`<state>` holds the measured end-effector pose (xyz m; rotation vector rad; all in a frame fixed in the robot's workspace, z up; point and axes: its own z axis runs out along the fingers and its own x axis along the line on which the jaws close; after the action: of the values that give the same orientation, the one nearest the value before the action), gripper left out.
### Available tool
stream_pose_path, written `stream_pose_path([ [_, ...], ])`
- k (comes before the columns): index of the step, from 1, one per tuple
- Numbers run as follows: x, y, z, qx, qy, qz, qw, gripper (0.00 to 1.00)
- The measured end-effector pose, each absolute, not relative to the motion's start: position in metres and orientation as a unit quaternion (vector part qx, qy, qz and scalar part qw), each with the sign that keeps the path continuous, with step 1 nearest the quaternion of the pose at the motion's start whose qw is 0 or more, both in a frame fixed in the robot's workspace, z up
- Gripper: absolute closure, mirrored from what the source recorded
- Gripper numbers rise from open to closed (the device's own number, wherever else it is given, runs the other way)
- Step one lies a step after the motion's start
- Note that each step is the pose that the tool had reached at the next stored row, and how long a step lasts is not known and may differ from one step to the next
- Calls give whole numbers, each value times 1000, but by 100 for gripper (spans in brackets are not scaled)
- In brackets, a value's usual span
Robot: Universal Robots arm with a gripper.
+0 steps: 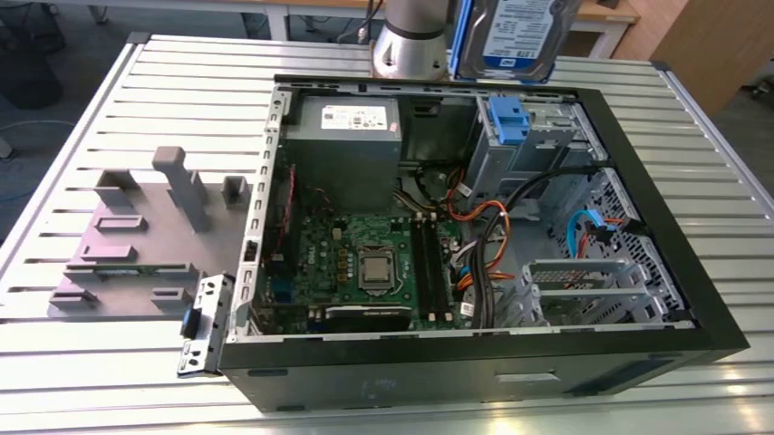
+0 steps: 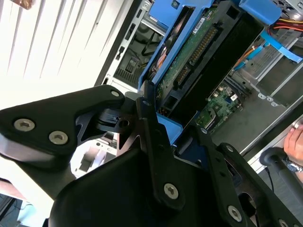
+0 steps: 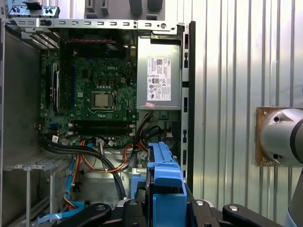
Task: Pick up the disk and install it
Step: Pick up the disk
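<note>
The disk [image 1: 517,36] hangs upright over the far edge of the open computer case [image 1: 677,272], its white-and-blue label facing the exterior view and its blue carrier bracket around it. In the second wrist view my gripper [image 2: 165,124] is shut on the disk [image 2: 189,61], whose green circuit board and connectors show. The first wrist view looks down the disk's blue bracket [image 3: 165,182] between my black fingers [image 3: 203,208]. Just below the disk in the exterior view stands the grey drive cage [image 1: 545,136] with its blue latch [image 1: 508,120].
Inside the case lie the motherboard [image 1: 362,263], the grey power supply [image 1: 344,136] and bundles of orange and black cables [image 1: 484,236]. A grey fixture [image 1: 145,236] sits on the slatted table at the exterior view's left. A person's hand [image 2: 294,142] shows beside the case.
</note>
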<state>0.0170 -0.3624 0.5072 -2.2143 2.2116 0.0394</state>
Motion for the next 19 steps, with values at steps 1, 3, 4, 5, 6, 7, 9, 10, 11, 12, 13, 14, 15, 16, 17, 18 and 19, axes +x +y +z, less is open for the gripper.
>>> stream_pose_path([
  [1, 17, -362, 507, -707, 707, 13, 6, 63],
  [3, 18, -362, 507, -707, 707, 13, 6, 63],
  [4, 19, -362, 507, -707, 707, 13, 6, 63],
  [5, 19, -362, 507, -707, 707, 13, 6, 63],
  [6, 20, -362, 507, -707, 707, 13, 6, 63],
  [7, 20, -362, 507, -707, 707, 13, 6, 63],
  [9, 21, -362, 507, -707, 707, 13, 6, 63],
  [10, 22, -362, 507, -707, 707, 13, 6, 63],
  [11, 22, -362, 507, -707, 707, 13, 6, 63],
  [12, 23, -362, 507, -707, 707, 13, 6, 63],
  [13, 23, -362, 507, -707, 707, 13, 6, 63],
  [14, 24, -362, 507, -707, 707, 13, 6, 63],
  [15, 24, -362, 507, -707, 707, 13, 6, 63],
  [16, 25, -362, 507, -707, 707, 13, 6, 63],
  [17, 25, -362, 507, -707, 707, 13, 6, 63],
  [18, 26, -362, 507, -707, 707, 13, 6, 63],
  [19, 26, -362, 507, -707, 707, 13, 6, 63],
])
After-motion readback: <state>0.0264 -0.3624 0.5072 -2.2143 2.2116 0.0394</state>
